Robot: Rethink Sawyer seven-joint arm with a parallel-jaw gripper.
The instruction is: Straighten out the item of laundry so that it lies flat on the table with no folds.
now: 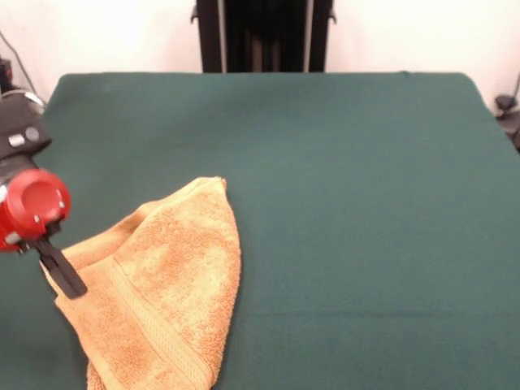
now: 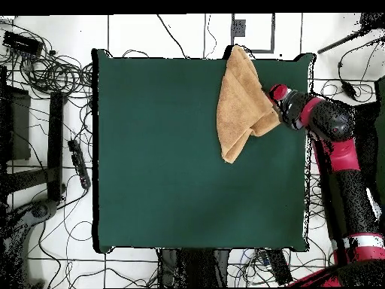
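The table [image 1: 349, 211] is the largest thing in both views: a broad rectangle covered in plain dark green cloth with a matte, felt-like nap, filling most of the front view and the centre of the overhead view. Its surface is smooth and even, with softly rounded corners at the top of the front frame.

Next is the robot arm [image 2: 342, 162], a chain of thick rounded red and black segments that climbs the right side of the overhead frame and bends inward at upper right. In the front view only its end shows at the left edge, as a glossy red domed housing with a dark grey block above it.

The item of laundry [image 1: 162, 284] lies at the lower left of the front frame, running off the bottom edge; in the overhead view it sits at the upper right of the table, reaching the top edge. It is an orange-yellow terry towel with a fluffy looped pile, folded over itself into a rough tapering shape with a rounded tip. A flatter woven band runs diagonally across it near one edge.

The gripper [image 1: 63, 275] is a slim black piece slanting down from the red housing onto the towel's left edge; I cannot tell how the claw stands.
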